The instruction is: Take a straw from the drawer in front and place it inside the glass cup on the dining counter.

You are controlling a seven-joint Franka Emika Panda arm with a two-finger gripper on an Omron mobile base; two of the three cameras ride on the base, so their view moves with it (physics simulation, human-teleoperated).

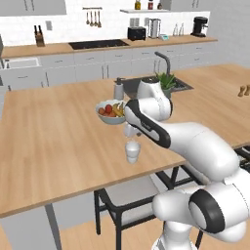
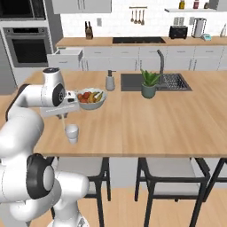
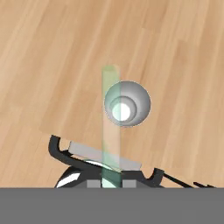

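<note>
End effector (image 3: pixel 111 183) pointing down, gripping straw (image 3: pixel 110 118), above glass cup (image 3: pixel 127 103)

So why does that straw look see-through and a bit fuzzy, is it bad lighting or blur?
Hand view: the straw is pale green and translucent, so the cup and wood grain show through it; light is flat and even, no glare. Left base view: the cup casts only a faint shadow on the counter. Right base view: soft-edged throughout, and the straw is just a thin pale line.
</note>
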